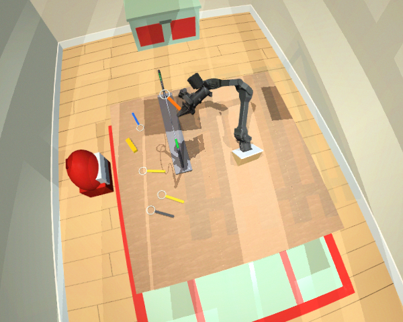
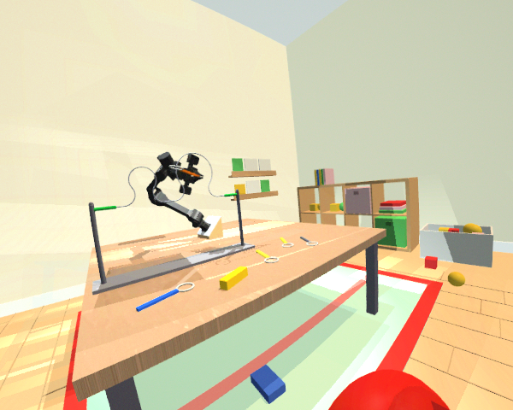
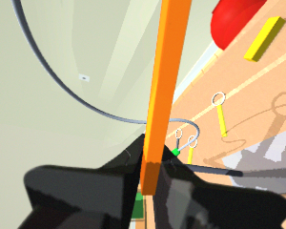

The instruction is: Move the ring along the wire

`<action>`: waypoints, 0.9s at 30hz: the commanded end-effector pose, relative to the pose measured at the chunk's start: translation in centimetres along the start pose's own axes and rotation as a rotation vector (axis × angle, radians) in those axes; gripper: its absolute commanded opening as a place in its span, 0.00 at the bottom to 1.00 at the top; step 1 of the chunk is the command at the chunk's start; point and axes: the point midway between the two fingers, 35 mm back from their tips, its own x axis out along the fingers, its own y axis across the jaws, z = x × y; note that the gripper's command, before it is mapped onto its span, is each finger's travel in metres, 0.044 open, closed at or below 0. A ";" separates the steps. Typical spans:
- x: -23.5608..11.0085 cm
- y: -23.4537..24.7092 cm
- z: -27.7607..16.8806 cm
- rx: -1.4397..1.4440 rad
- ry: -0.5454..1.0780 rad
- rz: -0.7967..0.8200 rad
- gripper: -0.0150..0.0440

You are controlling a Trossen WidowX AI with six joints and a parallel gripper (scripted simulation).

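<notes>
While clamping orange handle (image 3: 163, 91), claw (image 3: 148, 183), ring (image 1: 164, 93) around wire (image 3: 62, 86)

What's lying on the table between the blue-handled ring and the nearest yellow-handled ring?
A yellow block lies between the blue-handled ring and the yellow-handled ring, clearest in the top view.

In the wrist view the orange handle (image 3: 164, 91) runs off the top edge, so its ring is out of sight there. The handle's lower end shows between the fingers. The red ball (image 2: 387, 392) is cut by the exterior view's bottom edge.

Five handled rings (image 1: 164, 94); two posts (image 2: 97, 240); one yellow block (image 1: 131, 144).
</notes>
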 end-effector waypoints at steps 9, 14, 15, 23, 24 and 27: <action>0.0 -0.5 0.1 -0.139 -0.017 -0.072 0.00; 0.1 -0.7 0.1 -0.194 -0.024 -0.102 0.00; 0.1 -0.8 0.1 -0.205 -0.025 -0.108 0.00; 0.1 -1.1 0.2 -0.292 -0.036 -0.156 0.00; 0.1 -1.2 0.2 -0.302 -0.038 -0.162 0.00; 0.1 -1.3 0.2 -0.335 -0.042 -0.180 0.00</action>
